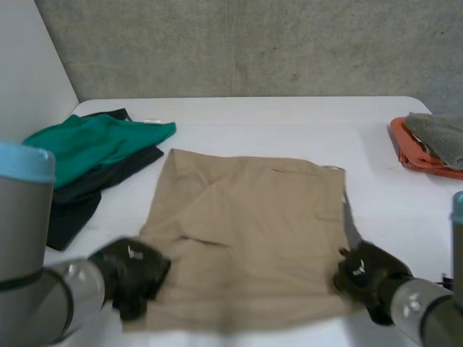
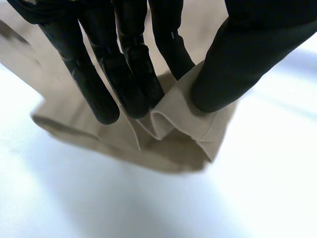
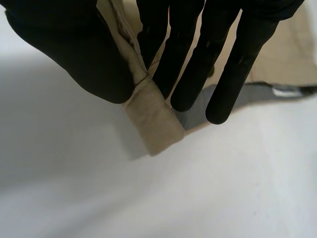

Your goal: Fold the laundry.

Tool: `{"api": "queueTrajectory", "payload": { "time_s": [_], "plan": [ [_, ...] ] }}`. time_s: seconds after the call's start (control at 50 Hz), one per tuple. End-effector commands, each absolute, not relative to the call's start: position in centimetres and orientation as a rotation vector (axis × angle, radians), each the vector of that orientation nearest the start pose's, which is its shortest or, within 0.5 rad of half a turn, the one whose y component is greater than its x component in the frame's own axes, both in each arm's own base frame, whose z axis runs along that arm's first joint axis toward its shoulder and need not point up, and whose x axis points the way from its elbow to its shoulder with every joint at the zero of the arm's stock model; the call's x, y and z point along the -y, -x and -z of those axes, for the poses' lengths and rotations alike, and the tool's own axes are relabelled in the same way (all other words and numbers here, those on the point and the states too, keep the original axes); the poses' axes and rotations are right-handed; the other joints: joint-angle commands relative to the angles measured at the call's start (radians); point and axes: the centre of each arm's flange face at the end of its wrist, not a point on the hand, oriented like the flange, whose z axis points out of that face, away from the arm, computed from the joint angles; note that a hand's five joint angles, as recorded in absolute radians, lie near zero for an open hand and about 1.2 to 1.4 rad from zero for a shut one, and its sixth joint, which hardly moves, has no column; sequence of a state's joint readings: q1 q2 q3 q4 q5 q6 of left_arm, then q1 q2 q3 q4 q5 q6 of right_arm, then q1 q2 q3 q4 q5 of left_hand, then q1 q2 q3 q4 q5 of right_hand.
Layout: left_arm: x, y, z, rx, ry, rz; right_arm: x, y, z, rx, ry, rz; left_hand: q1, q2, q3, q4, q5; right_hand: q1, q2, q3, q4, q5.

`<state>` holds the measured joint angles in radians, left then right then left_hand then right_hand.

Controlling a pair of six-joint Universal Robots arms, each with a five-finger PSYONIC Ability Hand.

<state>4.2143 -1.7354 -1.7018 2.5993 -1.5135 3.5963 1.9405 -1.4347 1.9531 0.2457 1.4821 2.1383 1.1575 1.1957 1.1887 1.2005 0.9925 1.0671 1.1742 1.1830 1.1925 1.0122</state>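
A tan cloth (image 1: 249, 231) lies spread flat in the middle of the white table (image 1: 289, 123). My left hand (image 1: 132, 275) is at its near left corner. In the left wrist view the fingers (image 2: 106, 84) and thumb pinch a fold of the tan cloth (image 2: 183, 119) at that corner. My right hand (image 1: 365, 278) is at the near right corner. There its thumb (image 3: 74, 54) and fingers squeeze a folded edge of the tan cloth (image 3: 156, 116), lifted a little off the table.
A green garment (image 1: 94, 141) lies over a black one (image 1: 79, 199) at the table's left. An orange cloth (image 1: 419, 152) with a grey cloth (image 1: 441, 134) on it sits at the right edge. A grey wall stands behind the table.
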Motion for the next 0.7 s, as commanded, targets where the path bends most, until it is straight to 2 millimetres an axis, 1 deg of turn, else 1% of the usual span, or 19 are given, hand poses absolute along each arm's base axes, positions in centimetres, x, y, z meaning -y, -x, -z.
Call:
{"api": "queueTrajectory", "payload": {
  "time_s": [0.02, 0.1, 0.12, 0.18, 0.2, 0.26, 0.28, 0.34, 0.36, 0.42, 0.44, 0.5, 0.52, 0.58, 0.6, 0.64, 0.66, 0.68, 0.7],
  "plan": [
    [11.5, 23.1, -19.9, -2.579, -1.655, 0.970, 16.5, -20.4, -18.3, -2.209, 2.107, 1.199, 0.239, 0.201, 0.208, 0.196, 0.229, 0.329, 0.222, 0.213, 0.204, 0.210],
    [13.8, 23.9, -20.1, -2.498, -1.609, 1.072, 18.5, -21.3, -18.9, -2.236, 1.965, 1.301, 0.239, 0.201, 0.208, 0.196, 0.229, 0.329, 0.222, 0.213, 0.204, 0.210],
    [15.1, 24.4, -20.4, -2.466, -1.572, 1.133, 19.7, -21.8, -19.0, -2.251, 1.902, 1.356, 0.239, 0.201, 0.208, 0.196, 0.229, 0.329, 0.222, 0.213, 0.204, 0.210],
    [17.5, 25.3, -20.9, -2.424, -1.500, 1.247, 21.6, -22.7, -19.3, -2.257, 1.807, 1.456, 0.239, 0.201, 0.208, 0.196, 0.229, 0.329, 0.222, 0.213, 0.204, 0.210],
    [19.3, 26.1, -21.4, -2.386, -1.455, 1.348, 23.1, -23.2, -19.6, -2.265, 1.737, 1.541, 0.239, 0.201, 0.208, 0.196, 0.229, 0.329, 0.222, 0.213, 0.204, 0.210],
    [22.4, 27.5, -21.9, -2.313, -1.385, 1.517, 25.5, -23.8, -19.9, -2.287, 1.632, 1.664, 0.239, 0.201, 0.208, 0.196, 0.229, 0.329, 0.222, 0.213, 0.204, 0.210],
    [24.6, 28.4, -22.1, -2.255, -1.345, 1.620, 27.1, -24.2, -20.0, -2.304, 1.568, 1.737, 0.239, 0.201, 0.208, 0.196, 0.229, 0.329, 0.222, 0.213, 0.204, 0.210],
    [27.7, 29.8, -22.1, -2.169, -1.284, 1.757, 29.1, -24.8, -19.8, -2.326, 1.489, 1.828, 0.239, 0.201, 0.208, 0.196, 0.229, 0.329, 0.222, 0.213, 0.204, 0.210],
    [29.7, 30.6, -21.9, -2.112, -1.243, 1.829, 30.3, -25.3, -19.7, -2.326, 1.454, 1.887, 0.239, 0.201, 0.208, 0.196, 0.229, 0.329, 0.222, 0.213, 0.204, 0.210],
    [32.4, 31.8, -21.4, -2.034, -1.193, 1.926, 32.1, -26.2, -19.1, -2.317, 1.416, 1.966, 0.239, 0.201, 0.208, 0.196, 0.229, 0.329, 0.222, 0.213, 0.204, 0.210],
    [33.8, 32.6, -21.0, -1.987, -1.171, 1.970, 33.4, -26.7, -18.4, -2.304, 1.399, 2.026, 0.239, 0.201, 0.208, 0.196, 0.229, 0.329, 0.222, 0.213, 0.204, 0.210],
    [35.4, 33.7, -19.8, -1.937, -1.172, 2.013, 35.4, -27.5, -17.4, -2.288, 1.377, 2.122, 0.239, 0.201, 0.208, 0.196, 0.229, 0.329, 0.222, 0.213, 0.204, 0.210],
    [36.5, 34.3, -18.8, -1.911, -1.167, 2.030, 36.5, -27.9, -16.8, -2.272, 1.365, 2.186, 0.239, 0.201, 0.208, 0.196, 0.229, 0.329, 0.222, 0.213, 0.204, 0.210],
    [38.0, 34.9, -17.9, -1.872, -1.137, 2.063, 38.1, -28.5, -15.7, -2.237, 1.354, 2.281, 0.239, 0.201, 0.208, 0.196, 0.229, 0.329, 0.222, 0.213, 0.204, 0.210],
    [38.9, 34.9, -17.4, -1.858, -1.111, 2.072, 39.1, -28.9, -14.9, -2.207, 1.357, 2.335, 0.239, 0.201, 0.208, 0.196, 0.229, 0.329, 0.222, 0.213, 0.204, 0.210],
    [39.7, 34.9, -16.8, -1.851, -1.090, 2.080, 39.9, -29.3, -14.1, -2.171, 1.361, 2.386, 0.239, 0.201, 0.208, 0.196, 0.229, 0.095, -0.012, -0.021, -0.030, -0.024],
    [39.9, 34.9, -16.6, -1.850, -1.084, 2.082, 40.3, -29.5, -13.8, -2.158, 1.355, 2.414, 0.239, 0.201, 0.208, 0.196, 0.229, -0.083, -0.190, -0.199, -0.209, -0.203],
    [40.2, 35.1, -16.3, -1.845, -1.072, 2.095, 40.9, -29.8, -13.3, -2.140, 1.344, 2.456, 0.137, 0.099, 0.106, 0.094, 0.128, -0.594, -0.701, -0.710, -0.719, -0.713],
    [40.3, 35.1, -16.1, -1.847, -1.070, 2.100, 41.1, -29.9, -13.1, -2.134, 1.336, 2.476, -0.143, -0.181, -0.174, -0.186, -0.152, -0.791, -0.898, -0.907, -0.916, -0.910]
  ]
}}
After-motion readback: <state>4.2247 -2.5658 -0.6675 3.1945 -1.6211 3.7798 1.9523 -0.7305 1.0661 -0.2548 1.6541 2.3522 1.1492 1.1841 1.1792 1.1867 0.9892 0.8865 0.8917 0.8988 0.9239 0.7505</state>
